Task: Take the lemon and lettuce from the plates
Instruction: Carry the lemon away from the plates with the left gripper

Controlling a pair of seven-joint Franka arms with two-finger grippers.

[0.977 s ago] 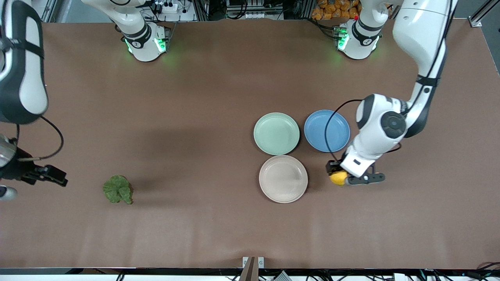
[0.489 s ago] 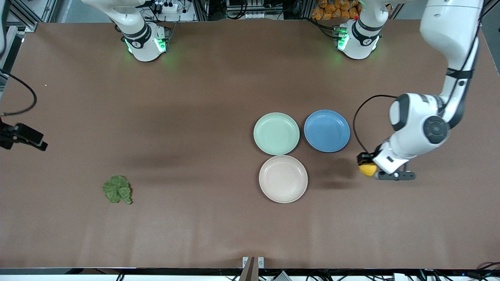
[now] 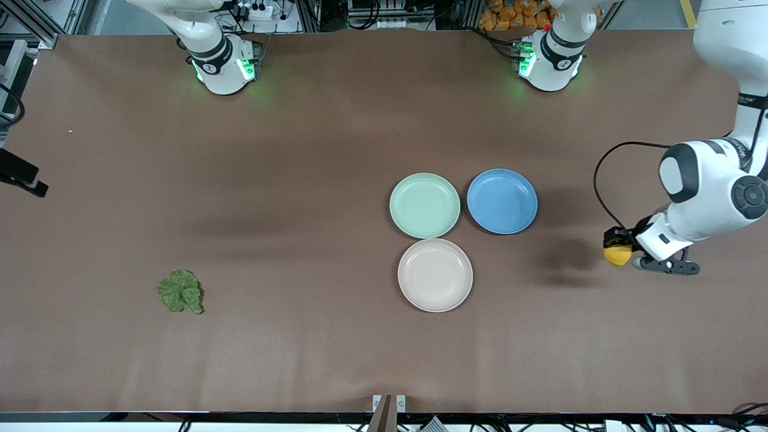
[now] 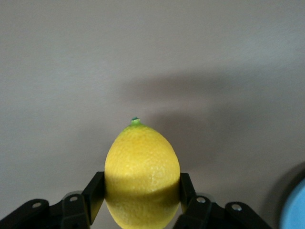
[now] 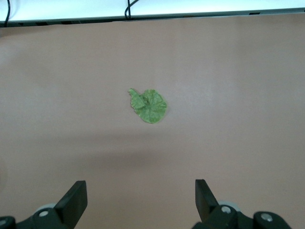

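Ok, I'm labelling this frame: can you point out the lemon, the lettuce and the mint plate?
lemon (image 4: 142, 164), left wrist view, middle of its yellow skin.
lettuce (image 3: 180, 291), front view, middle of the leaf.
mint plate (image 3: 425, 205), front view, its bare centre.

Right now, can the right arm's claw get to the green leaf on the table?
Probably yes. The lettuce lies flat on bare table toward the right arm's end, with nothing on or beside it. The right gripper is open and empty above it, so the way down looks free.
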